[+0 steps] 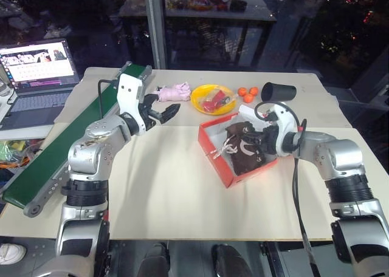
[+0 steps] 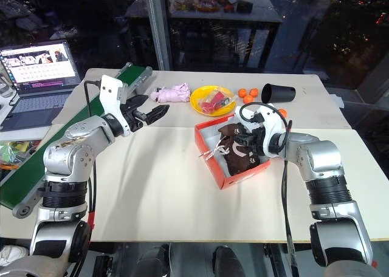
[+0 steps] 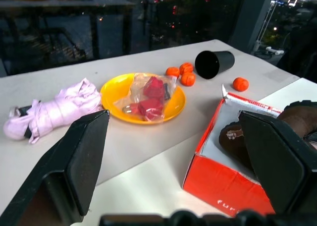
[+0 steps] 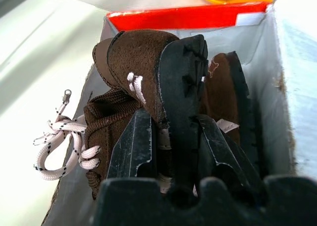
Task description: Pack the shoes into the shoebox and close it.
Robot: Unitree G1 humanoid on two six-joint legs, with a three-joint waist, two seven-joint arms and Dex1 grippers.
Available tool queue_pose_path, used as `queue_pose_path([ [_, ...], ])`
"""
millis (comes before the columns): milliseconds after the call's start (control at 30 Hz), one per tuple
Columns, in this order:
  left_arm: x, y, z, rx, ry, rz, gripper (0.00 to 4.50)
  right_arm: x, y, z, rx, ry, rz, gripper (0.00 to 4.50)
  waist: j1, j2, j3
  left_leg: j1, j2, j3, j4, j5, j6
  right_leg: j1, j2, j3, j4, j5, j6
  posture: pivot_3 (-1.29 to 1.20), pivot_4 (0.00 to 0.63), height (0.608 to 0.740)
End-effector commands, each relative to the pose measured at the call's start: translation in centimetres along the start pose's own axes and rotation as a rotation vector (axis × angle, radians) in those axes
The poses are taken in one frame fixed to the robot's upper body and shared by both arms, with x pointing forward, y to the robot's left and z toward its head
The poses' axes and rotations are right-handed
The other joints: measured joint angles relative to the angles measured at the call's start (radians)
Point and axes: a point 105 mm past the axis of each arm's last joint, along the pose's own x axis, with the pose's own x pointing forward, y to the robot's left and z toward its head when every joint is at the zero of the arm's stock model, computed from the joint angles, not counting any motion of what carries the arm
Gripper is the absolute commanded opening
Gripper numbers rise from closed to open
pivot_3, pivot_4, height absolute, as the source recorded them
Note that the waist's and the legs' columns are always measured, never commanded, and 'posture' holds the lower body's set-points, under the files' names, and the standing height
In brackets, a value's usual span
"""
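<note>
right pincer (image 4: 171,151) is pinching a brown shoe (image 4: 143,62) inside the shoebox (image 1: 226,170) | left pincer (image 1: 159,114) is hanging wide open over the surface (image 1: 164,186), holding nothing

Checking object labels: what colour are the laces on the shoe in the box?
Pale pinkish-white with small dark flecks; the laces show best in the right wrist view.

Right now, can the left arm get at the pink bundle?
Probably yes. The left end effector is open, holds nothing, and hangs just in front of the pink bundle, with bare table between them. The right end effector is shut on a shoe in the box.
</note>
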Motion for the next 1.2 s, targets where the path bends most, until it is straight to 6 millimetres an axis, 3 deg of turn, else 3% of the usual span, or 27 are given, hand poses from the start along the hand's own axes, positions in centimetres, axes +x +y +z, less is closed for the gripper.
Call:
queue_pose_path([
  [33, -0.6, -0.2, 1.5, 0.025, -0.058, 0.011, 4.44, 1.2, -0.1, -1.5, -0.086, 0.099, 0.009, 0.6, 0.002, 0.0, 0.0, 0.0, 0.0, 0.0, 0.0, 0.0, 0.0, 0.0, 0.0, 0.0, 0.0, 0.0, 0.0, 0.0, 0.15, 0.74],
  [233, -0.9, -0.6, 1.1, 0.021, -0.059, 0.025, 4.44, 4.7, 1.2, -3.4, -0.253, 0.252, 0.088, 0.6, -0.003, -0.002, -0.002, 0.012, 0.0, 0.0, 0.0, 0.0, 0.0, 0.012, 0.0, 0.0, -0.001, -0.004, 0.006, 0.0, 0.15, 0.74],
  [467, -1.4, -0.8, 0.8, 0.017, -0.059, 0.043, 4.44, 8.0, 0.9, -3.8, -0.398, 0.331, 0.086, 0.6, -0.025, -0.019, -0.013, 0.023, 0.0, 0.0, -0.001, -0.001, -0.002, 0.021, 0.0, 0.0, -0.002, -0.006, 0.006, 0.0, 0.15, 0.74],
  [733, -1.8, -0.6, 0.8, 0.017, -0.057, 0.065, 4.44, 9.3, 0.4, -5.2, -0.45, 0.377, 0.039, 0.6, -0.027, -0.021, -0.017, 0.025, 0.001, 0.0, -0.002, -0.004, -0.007, 0.021, 0.0, 0.0, 0.0, -0.006, 0.004, 0.0, 0.15, 0.74],
  [933, -1.7, -0.6, 0.9, 0.021, -0.056, 0.062, 4.44, 9.4, -0.2, -7.6, -0.448, 0.436, -0.02, 0.6, -0.023, -0.024, -0.023, 0.025, 0.001, 0.0, -0.002, -0.005, -0.008, 0.021, 0.0, 0.0, 0.0, -0.007, 0.003, 0.0, 0.15, 0.74],
  [1067, -1.6, -0.7, 0.9, 0.025, -0.055, 0.058, 4.44, 9.7, 0.2, -7.8, -0.409, 0.427, -0.017, 0.6, -0.021, -0.025, -0.028, 0.025, 0.001, 0.0, -0.003, -0.005, -0.008, 0.022, 0.0, 0.0, -0.001, -0.009, -0.001, 0.0, 0.15, 0.74],
  [1100, -1.6, -0.8, 0.9, 0.025, -0.054, 0.055, 4.5, 9.9, 0.3, -7.8, -0.394, 0.42, -0.02, 1.34, -0.021, -0.025, -0.029, 0.025, 0.001, 0.0, -0.003, -0.005, -0.008, 0.022, 0.0, 0.0, -0.001, -0.009, -0.001, 0.0, 0.15, 0.74],
  [1200, -1.4, -1.0, 0.9, 0.026, -0.051, 0.045, 4.5, 10.1, 0.7, -8.1, -0.354, 0.404, -0.018, 2.09, -0.02, -0.025, -0.029, 0.025, 0.001, 0.0, -0.004, -0.005, -0.008, 0.022, 0.0, 0.0, -0.001, -0.009, -0.001, 0.0, 0.15, 0.74],
])
